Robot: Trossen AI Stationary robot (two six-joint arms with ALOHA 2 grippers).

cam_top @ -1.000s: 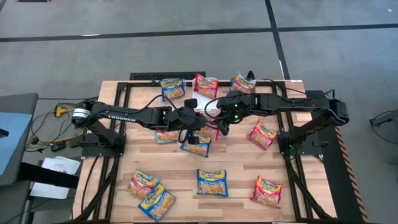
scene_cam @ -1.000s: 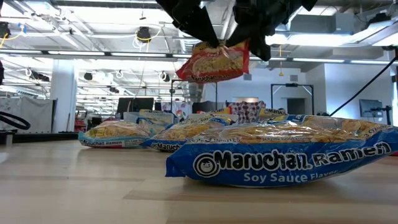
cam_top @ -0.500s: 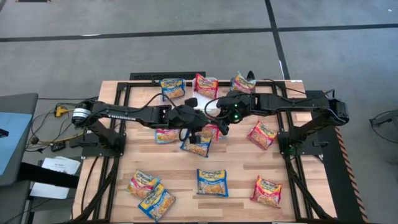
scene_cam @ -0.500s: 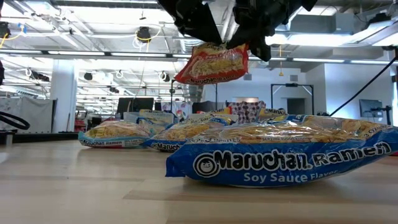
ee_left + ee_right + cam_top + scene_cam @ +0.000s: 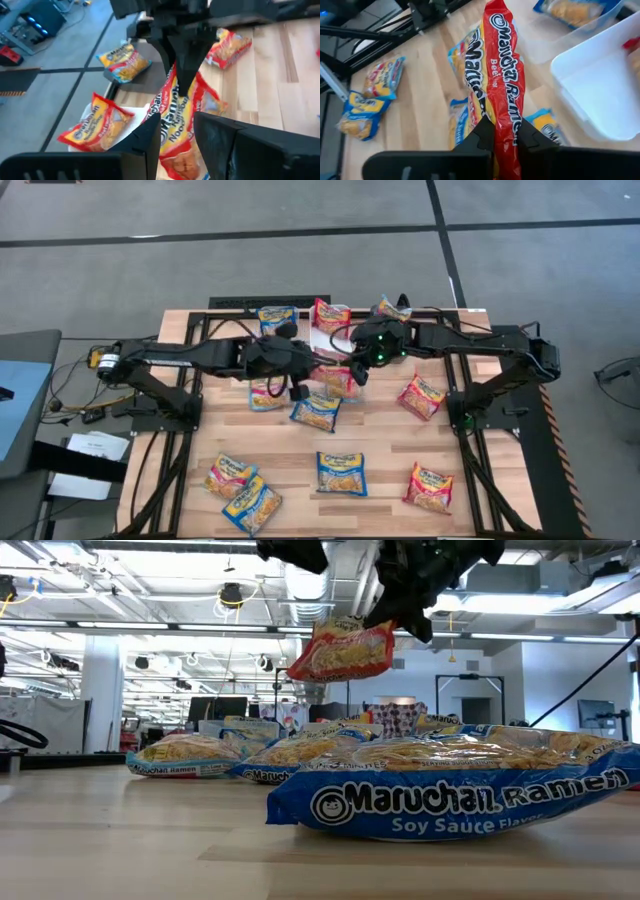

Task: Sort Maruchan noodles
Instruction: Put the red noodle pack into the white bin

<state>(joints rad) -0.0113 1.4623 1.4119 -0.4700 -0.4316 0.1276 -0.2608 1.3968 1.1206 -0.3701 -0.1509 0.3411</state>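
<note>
The red packet (image 5: 501,75) is glossy, crinkled plastic, flat and squarish, seen edge-on in the right wrist view with white "Maruchan" lettering running along it. The right gripper (image 5: 504,136) is clamped on its upper edge, holding it in the air above the wooden table (image 5: 390,470), a little above the centre of the overhead frame. In the low view the packet (image 5: 342,650) hangs tilted at upper centre, its top cut off by the dark arms. The left gripper (image 5: 176,131) sits just beside the packet with its fingers apart, no longer pinching it as it did a second ago, and in the overhead view it has drawn back toward the left. A white bin (image 5: 600,95) with smooth walls lies near; its contents are hard to make out. A blue packet (image 5: 450,795) fills the low view's foreground, blocking most of the table behind.
</note>
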